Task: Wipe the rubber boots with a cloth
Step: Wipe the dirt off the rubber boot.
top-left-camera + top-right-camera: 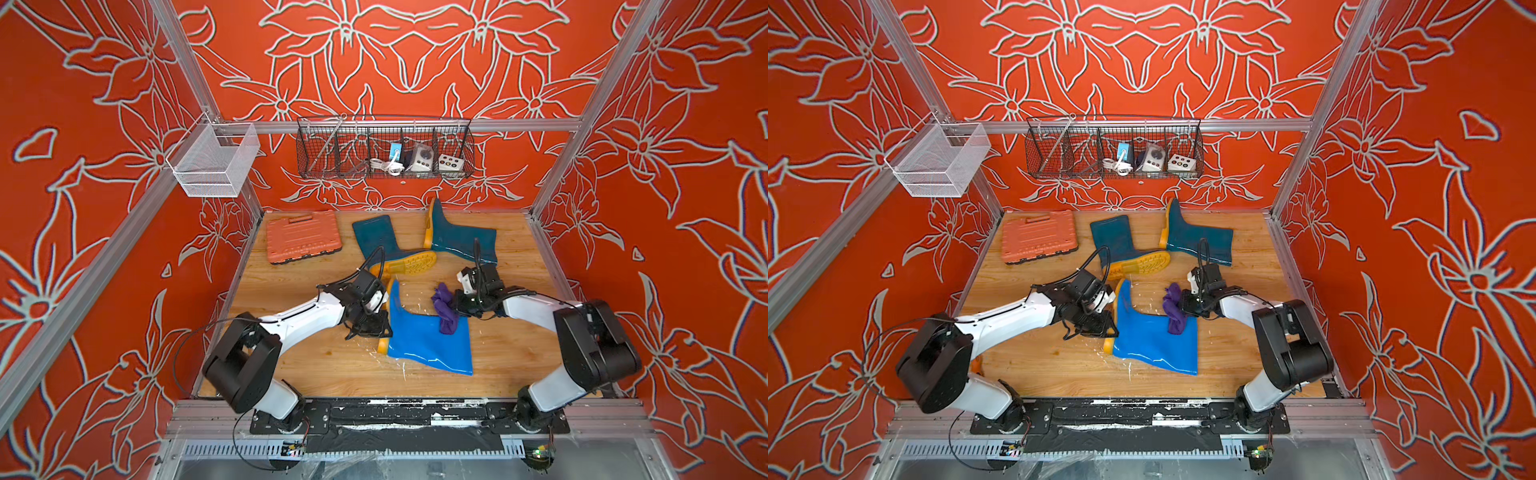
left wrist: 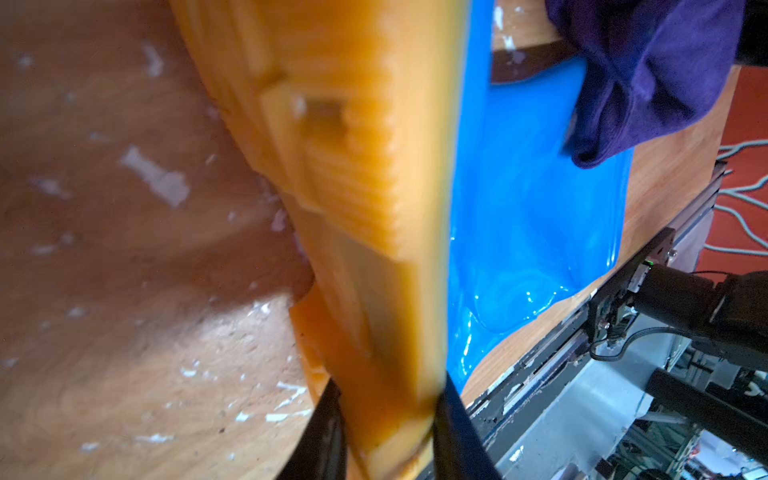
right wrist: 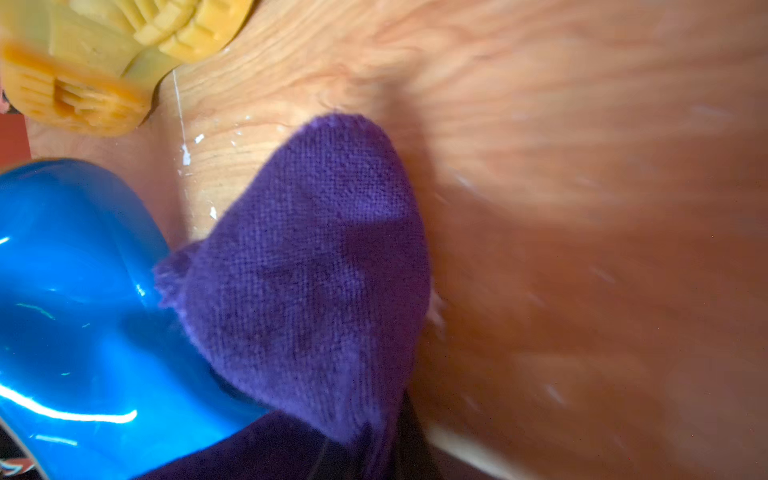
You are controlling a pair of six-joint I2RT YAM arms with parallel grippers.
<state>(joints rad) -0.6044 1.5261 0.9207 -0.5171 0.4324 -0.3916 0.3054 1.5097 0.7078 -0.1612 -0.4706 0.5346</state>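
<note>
A bright blue rubber boot (image 1: 428,340) (image 1: 1154,340) lies on its side mid-table, its orange sole facing left. My left gripper (image 1: 384,322) (image 2: 388,432) is shut on the edge of that sole (image 2: 353,166). The purple cloth (image 1: 445,309) (image 1: 1175,309) hangs bunched over the boot's shaft at its upper right edge. It is held in my right gripper (image 1: 455,307) (image 3: 374,449), which is shut. In the right wrist view the cloth (image 3: 316,270) touches the blue boot (image 3: 75,311). Two dark teal rubber boots (image 1: 382,241) (image 1: 461,239) lie behind.
A flat orange tool case (image 1: 303,237) lies at the back left of the wooden table (image 1: 332,365). A black wire basket (image 1: 384,147) hangs on the back wall and a white mesh basket (image 1: 214,160) on the left rail. White flecks dot the wood.
</note>
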